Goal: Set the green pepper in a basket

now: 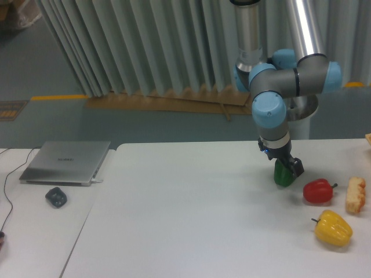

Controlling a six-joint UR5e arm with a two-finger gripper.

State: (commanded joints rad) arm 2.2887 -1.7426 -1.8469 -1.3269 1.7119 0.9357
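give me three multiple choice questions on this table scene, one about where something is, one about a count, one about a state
1. Where is the laptop?
A. beside the yellow pepper
B. far left, on the side table
C. under the arm

2. How many peppers are on the table?
A. one
B. two
C. three

3. What is the hand doing?
A. sitting down on the green pepper
B. hanging high above the table
C. gripping the laptop

Answers:
1. B, it lies closed at the left, near a dark mouse.
2. C, green, red pepper and yellow pepper.
3. A, its fingers sit at the pepper's top.
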